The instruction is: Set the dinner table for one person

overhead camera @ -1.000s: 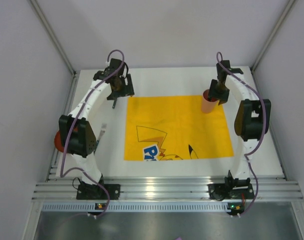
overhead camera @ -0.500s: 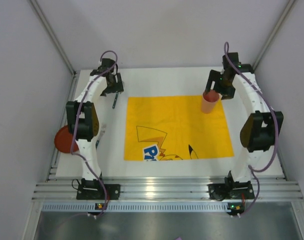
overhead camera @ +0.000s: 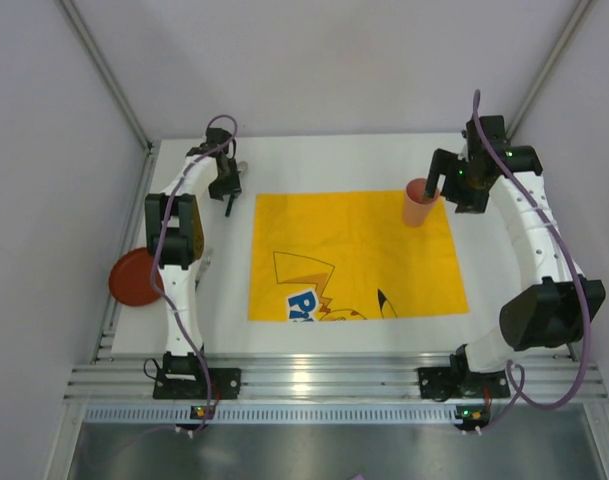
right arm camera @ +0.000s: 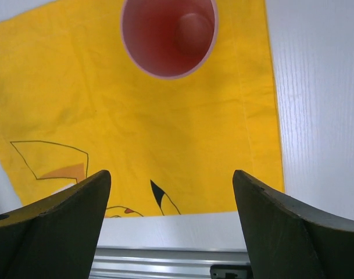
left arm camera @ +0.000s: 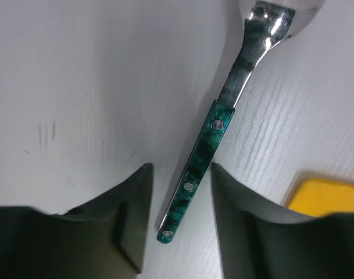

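The white surface [overhead camera: 334, 160] fills the middle of the overhead view, running from the ribbed aluminium rail [overhead camera: 334, 380] at its near edge, where both arm bases are bolted, back to the far wall. A yellow cloth [overhead camera: 354, 255] with a cartoon print lies flat on its middle and right part.

The left arm stretches to the far left, and its left hand [overhead camera: 227, 183] is low over the surface just beyond the cloth's far left corner. In the left wrist view the left hand [left arm camera: 181, 168] has its fingers [left arm camera: 130, 221] apart on either side of the end of a spoon [left arm camera: 208, 145] with a green marbled handle. The spoon lies flat on the bare white surface and is not clamped. A clear gap shows on the left side of the handle, and the right finger is very near it; whether they touch cannot be told. The spoon's head is cut off by the top edge of that view. A corner of the yellow cloth [left arm camera: 322, 197] shows at the right.

The right hand [overhead camera: 436, 185] sits at the far right, just beside a pink cup [overhead camera: 420, 203] that stands upright on the cloth's far right corner. From the right wrist, the right hand [right arm camera: 171, 174] is spread wide and holds nothing, with the cup [right arm camera: 168, 35] beyond the fingertips and apart from them.

A red plate [overhead camera: 134, 277] lies at the left edge of the surface, partly behind the left arm.
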{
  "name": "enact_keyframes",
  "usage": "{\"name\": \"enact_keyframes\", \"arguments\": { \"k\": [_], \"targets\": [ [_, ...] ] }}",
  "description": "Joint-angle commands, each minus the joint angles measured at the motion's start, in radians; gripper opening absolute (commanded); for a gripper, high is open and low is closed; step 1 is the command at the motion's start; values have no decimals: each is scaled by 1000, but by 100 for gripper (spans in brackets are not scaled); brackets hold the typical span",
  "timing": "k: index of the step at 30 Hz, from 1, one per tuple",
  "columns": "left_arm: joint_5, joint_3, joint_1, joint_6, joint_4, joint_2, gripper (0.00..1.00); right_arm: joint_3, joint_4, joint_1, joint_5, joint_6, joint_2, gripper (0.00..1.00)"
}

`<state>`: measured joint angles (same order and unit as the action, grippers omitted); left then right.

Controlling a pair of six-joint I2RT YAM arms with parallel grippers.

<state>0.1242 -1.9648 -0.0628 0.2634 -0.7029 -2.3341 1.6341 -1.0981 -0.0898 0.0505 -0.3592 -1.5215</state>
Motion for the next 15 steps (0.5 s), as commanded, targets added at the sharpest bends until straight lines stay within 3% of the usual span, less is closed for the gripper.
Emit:
{"name": "enact_keyframes", "arguments": {
  "k": [1, 9, 12, 15],
  "targets": [
    [-29, -19, 14, 5, 17, -39, 45, -20, -20, -2, 3, 8, 17, 86],
    [-60, -9, 27, 22, 8, -71, 0, -22, -14, 1, 12, 22, 29, 86],
    [-112, -23, 23, 57, -64, -59, 0, 13, -11, -4, 55, 17, 14, 86],
    [-151, 90, 17, 91, -17, 60, 0, 81, 15, -19, 100, 5, -9, 86]
  ]
}}
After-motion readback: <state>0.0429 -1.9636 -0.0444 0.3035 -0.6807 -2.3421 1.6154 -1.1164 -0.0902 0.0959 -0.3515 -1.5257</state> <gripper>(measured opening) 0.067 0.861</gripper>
